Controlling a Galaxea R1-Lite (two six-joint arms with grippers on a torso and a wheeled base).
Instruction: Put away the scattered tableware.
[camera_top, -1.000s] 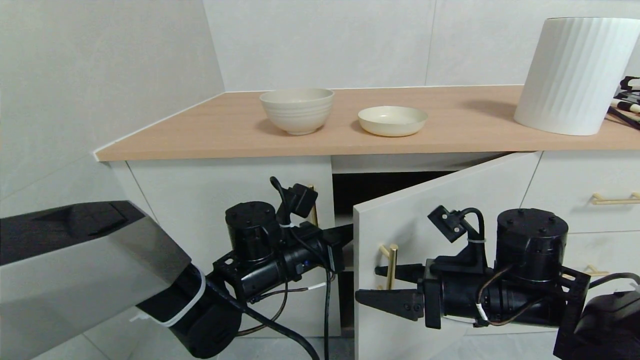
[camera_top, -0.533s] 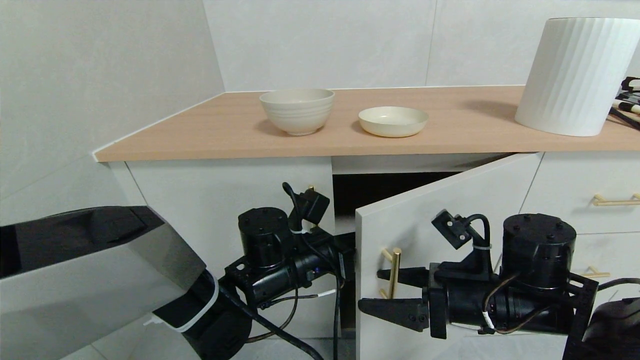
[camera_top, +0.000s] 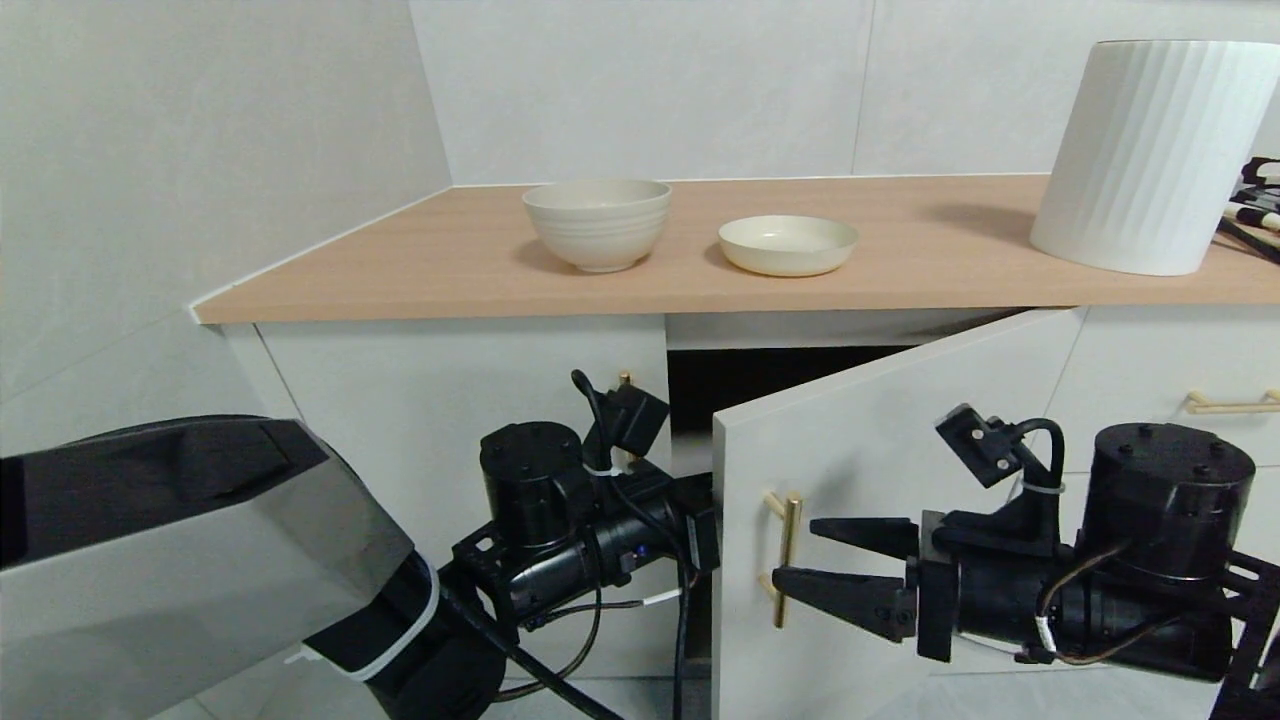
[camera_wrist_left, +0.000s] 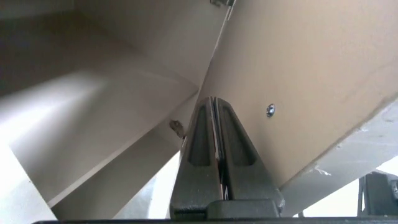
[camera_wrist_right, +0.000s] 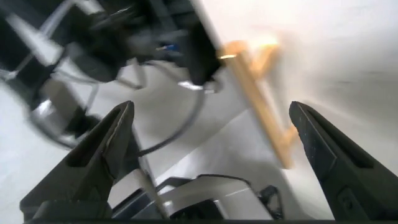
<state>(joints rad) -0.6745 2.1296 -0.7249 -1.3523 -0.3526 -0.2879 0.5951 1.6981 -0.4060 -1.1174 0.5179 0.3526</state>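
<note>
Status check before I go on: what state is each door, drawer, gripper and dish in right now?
right cabinet door: partly open, swung outward
left cabinet door: shut
upper right drawer: shut
left gripper: shut, at the open door's inner side
right gripper: open, in front of the gold handle, holding nothing
bowl: upright on the counter
shallow dish: upright on the counter, empty

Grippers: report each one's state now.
Left gripper: shut, empty, behind the door.
Right gripper: open, empty, by the handle.
</note>
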